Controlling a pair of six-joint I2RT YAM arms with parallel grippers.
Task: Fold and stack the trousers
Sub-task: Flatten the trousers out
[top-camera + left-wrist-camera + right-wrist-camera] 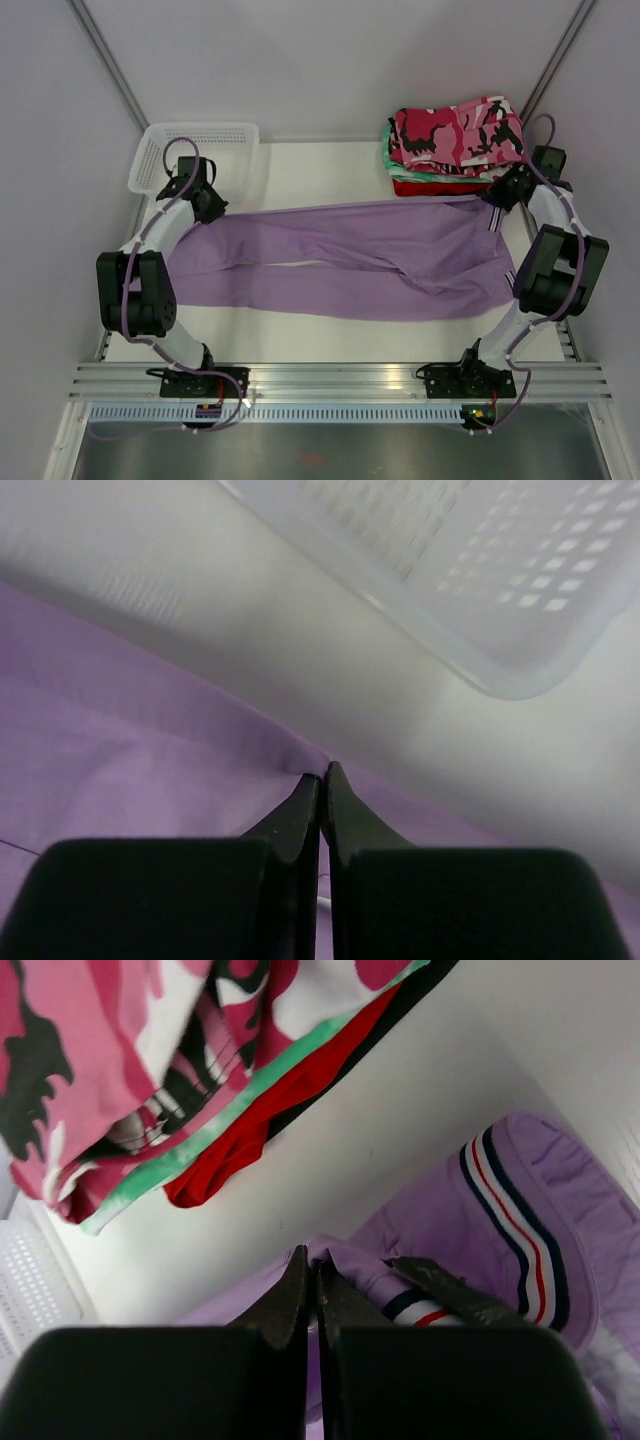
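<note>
The lilac trousers (350,262) lie spread across the table, legs to the left, striped waistband (510,1220) to the right. My left gripper (208,205) is shut on the far edge of a leg. My right gripper (497,197) is shut on the far corner of the waistband (345,1255). The pink, white and black camouflage trousers (460,132) lie folded on top of a stack at the back right, also in the right wrist view (110,1060).
A white perforated basket (195,155) stands at the back left, close to my left gripper, and shows in the left wrist view (480,570). Under the camouflage pair lie a green-and-white garment (230,1100) and a red one (240,1140). Walls enclose the table.
</note>
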